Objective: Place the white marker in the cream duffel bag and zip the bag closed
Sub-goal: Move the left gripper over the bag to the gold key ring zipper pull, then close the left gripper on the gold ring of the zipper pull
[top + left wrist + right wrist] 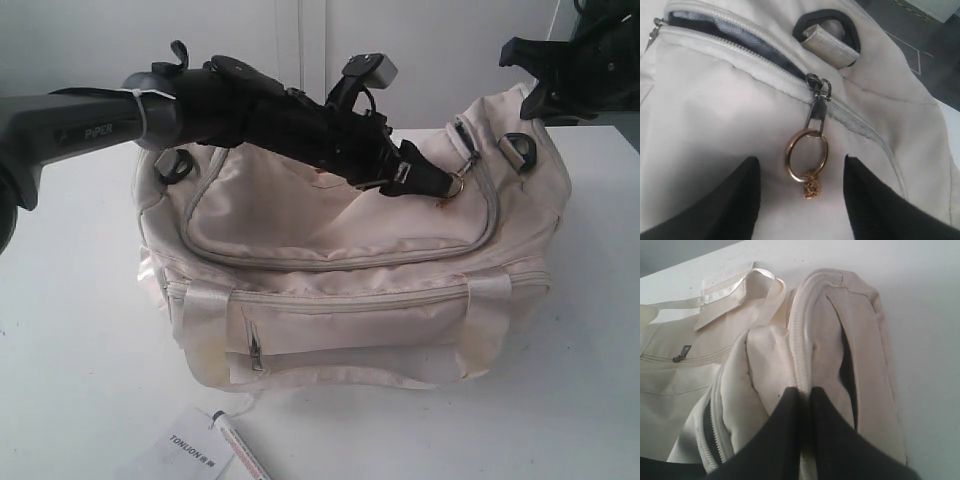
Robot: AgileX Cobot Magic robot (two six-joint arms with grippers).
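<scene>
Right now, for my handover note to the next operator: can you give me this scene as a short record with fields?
bag: cream duffel bag on the white table
main zip: partly open, grey lining showing
pull: gold ring lying on the fabric, not gripped
left gripper: open, one finger either side of the ring
right gripper: shut on the bag's end seam
white marker: on the table in front of the bag, beside the paper tag

matt cream cloth bag (330, 240), glossy gold metal zipper ring (788, 156).
</scene>
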